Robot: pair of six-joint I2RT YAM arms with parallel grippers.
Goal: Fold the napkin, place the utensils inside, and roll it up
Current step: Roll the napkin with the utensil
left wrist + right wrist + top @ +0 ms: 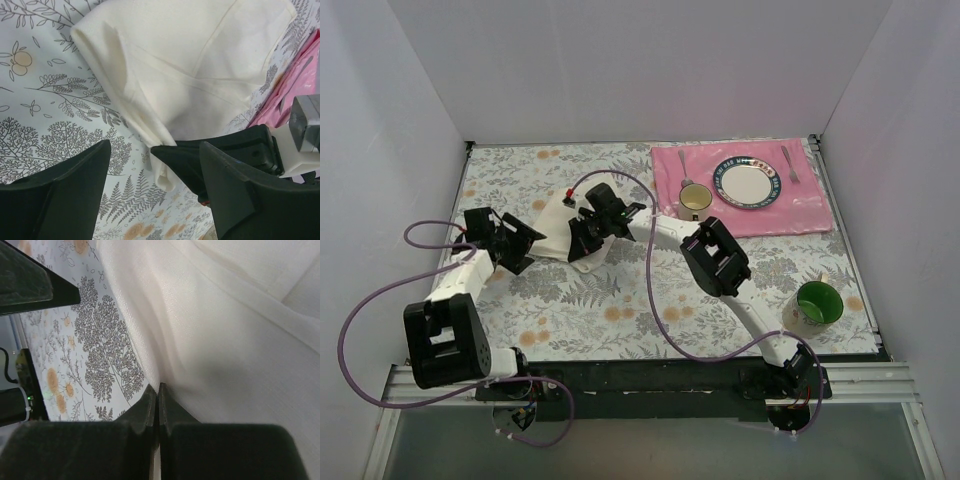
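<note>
Left arm [460, 275]: rises from its base at the table's near edge, left side, and bends forward over the left part of the table.
Left gripper [525, 245]: low over the table, pointing toward the centre. The fingers [55, 200] are spread wide with nothing between them.
Right arm [750, 310]: stretches from its base at the near edge, right side, diagonally toward the table's middle, elbow raised.
Right gripper [585, 245]: tilted downward just beside the left gripper. The jaws are pressed together, pinching the edge of the napkin [200, 65].
</note>
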